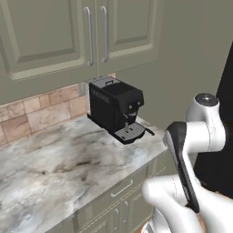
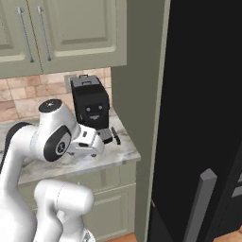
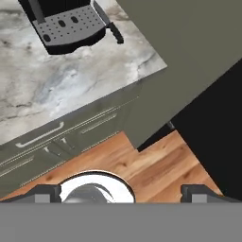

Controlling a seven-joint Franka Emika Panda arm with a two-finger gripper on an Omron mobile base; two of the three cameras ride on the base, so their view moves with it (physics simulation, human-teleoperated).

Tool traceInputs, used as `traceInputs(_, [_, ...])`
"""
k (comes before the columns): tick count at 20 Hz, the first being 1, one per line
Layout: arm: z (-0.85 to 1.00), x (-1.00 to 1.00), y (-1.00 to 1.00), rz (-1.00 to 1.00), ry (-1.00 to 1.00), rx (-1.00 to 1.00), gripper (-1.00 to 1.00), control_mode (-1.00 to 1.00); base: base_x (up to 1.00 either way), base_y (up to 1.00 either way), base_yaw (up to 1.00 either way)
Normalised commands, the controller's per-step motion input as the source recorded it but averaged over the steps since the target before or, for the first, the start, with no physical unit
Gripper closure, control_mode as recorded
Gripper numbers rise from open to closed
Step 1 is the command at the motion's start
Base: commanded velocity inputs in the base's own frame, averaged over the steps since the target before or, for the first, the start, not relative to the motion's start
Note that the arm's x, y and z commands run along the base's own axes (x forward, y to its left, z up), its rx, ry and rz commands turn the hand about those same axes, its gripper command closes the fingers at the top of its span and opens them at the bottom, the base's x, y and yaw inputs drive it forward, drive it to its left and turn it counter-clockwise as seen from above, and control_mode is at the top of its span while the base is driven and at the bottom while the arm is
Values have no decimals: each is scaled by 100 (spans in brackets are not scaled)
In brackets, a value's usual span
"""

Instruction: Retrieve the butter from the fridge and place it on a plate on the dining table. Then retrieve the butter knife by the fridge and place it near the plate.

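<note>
Flanking one fridge point(image 2: 198, 94), one coffee machine point(image 1: 116, 109)

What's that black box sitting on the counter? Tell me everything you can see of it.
It is a coffee machine, a boxy matte-black unit that looks like plastic. It stands upright on the veined marble counter, at its end, backed against the tile wall under pale green cabinets. A spout hangs over a grey perforated drip tray at its base, and a black-handled knife lies at the tray's side. Nothing else touches it.

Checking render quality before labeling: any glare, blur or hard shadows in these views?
Left base view: soft, even light, faint shadow under the coffee machine. Right base view: fridge flat black, no glare. Hand view: sharp counter, no blur.
</note>
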Motion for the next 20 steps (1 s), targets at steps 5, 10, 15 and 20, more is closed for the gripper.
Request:
traceInputs(5, [-3,67,-11,13,0,0,-100,-100,0,0,0])
traceInputs(10, [-15,70,0,10,11,0,-100,-100,0,0,0])
traceInputs(15, [-44,64,0,13,19,-3,-100,-100,0,0,0])
traceInputs(20, [-49,57,0,15,10,-4,-100,-100,0,0,0])
